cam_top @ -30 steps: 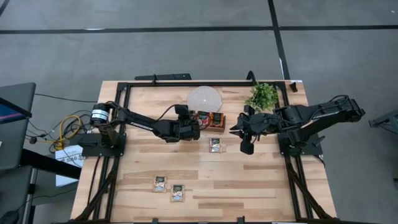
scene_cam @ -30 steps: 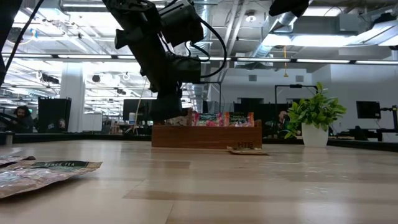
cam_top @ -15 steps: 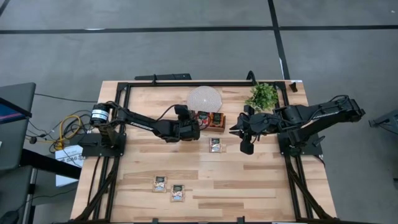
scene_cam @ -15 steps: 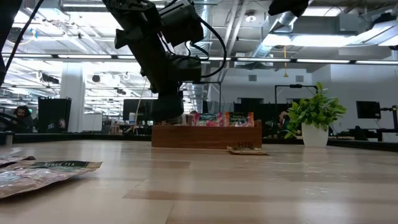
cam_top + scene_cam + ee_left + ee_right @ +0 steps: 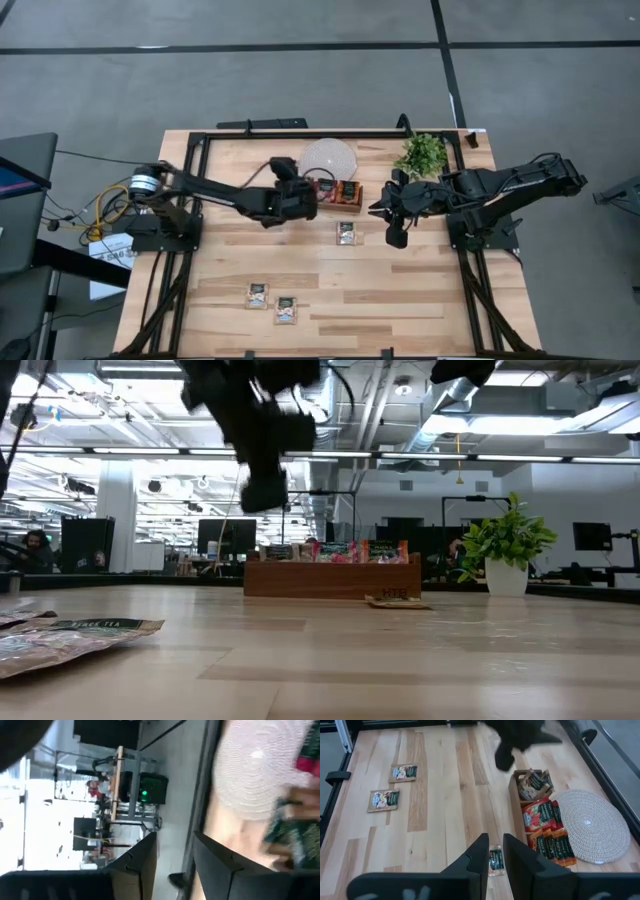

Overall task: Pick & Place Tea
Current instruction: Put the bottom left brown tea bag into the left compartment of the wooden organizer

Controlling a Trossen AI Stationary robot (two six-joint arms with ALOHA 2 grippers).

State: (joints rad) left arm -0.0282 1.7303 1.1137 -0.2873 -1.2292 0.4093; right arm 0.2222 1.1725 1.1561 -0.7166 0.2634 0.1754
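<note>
High view: left gripper [image 5: 300, 200], narrowly parted and empty, hovers beside the tray [image 5: 338, 193] of tea sachets [image 5: 545, 822].

The table [image 5: 400, 290] is pale wood in smooth, matt planks with visible grain. The round mat [image 5: 590, 825] looks woven from coarse, pale fibre. The tray [image 5: 332, 578] is brown wood with a dull finish. The tea sachets [image 5: 392, 785] look like glossy printed foil or paper. The arms' frame [image 5: 300, 134] is matt black metal
</note>
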